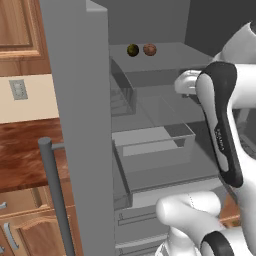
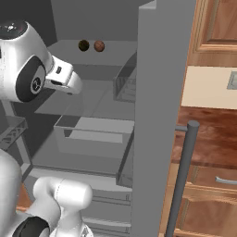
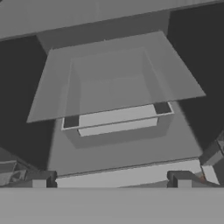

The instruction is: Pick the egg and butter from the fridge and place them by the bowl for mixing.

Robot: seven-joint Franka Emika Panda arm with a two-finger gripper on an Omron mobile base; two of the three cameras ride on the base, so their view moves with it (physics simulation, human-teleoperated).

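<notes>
The egg lies on an upper shelf of the open fridge, well back from the shelf's front edge, just beside a dark olive ball that sits to its left. The two are near each other but apart. The egg looks almost round from the base views, so which way its long axis points cannot be told.

Below that shelf come clear shelves and a pulled-out grey drawer, its rim pale and its walls see-through. The fridge door stands swung open toward the camera, with its long grey bar handle upright. Beside the fridge are wooden cabinets, a pale wall with a switch plate, and a dark brown tabletop.

The tool stands fully open and holds nothing, its dark tips spread wide at the bottom of the hand view, facing the drawer.
</notes>
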